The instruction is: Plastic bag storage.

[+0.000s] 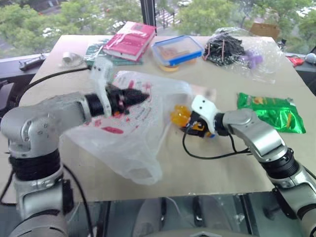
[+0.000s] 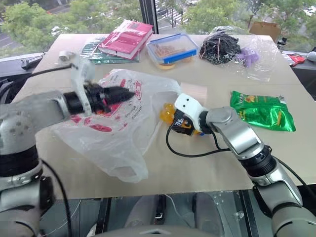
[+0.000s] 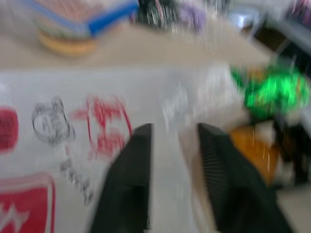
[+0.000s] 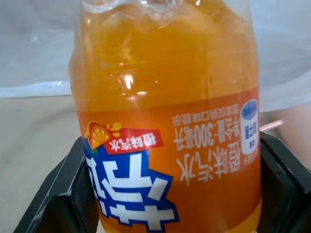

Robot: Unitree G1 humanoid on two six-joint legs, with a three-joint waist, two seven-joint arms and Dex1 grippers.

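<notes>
Tan table (image 1: 207, 163) by windows; right gripper (image 2: 174, 118) clamps orange soda bottle (image 4: 167, 121); left gripper (image 3: 172, 160) parted over plastic bag (image 1: 128, 143).

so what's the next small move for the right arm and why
Probably ease the orange soda bottle on into the plastic bag. The right gripper is clamped on it right at the bag's edge, and the left gripper stands open over the printed film.

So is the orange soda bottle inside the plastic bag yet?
Not yet. The right gripper holds the orange soda bottle at the plastic bag's edge, the bottle still showing outside the film.
</notes>
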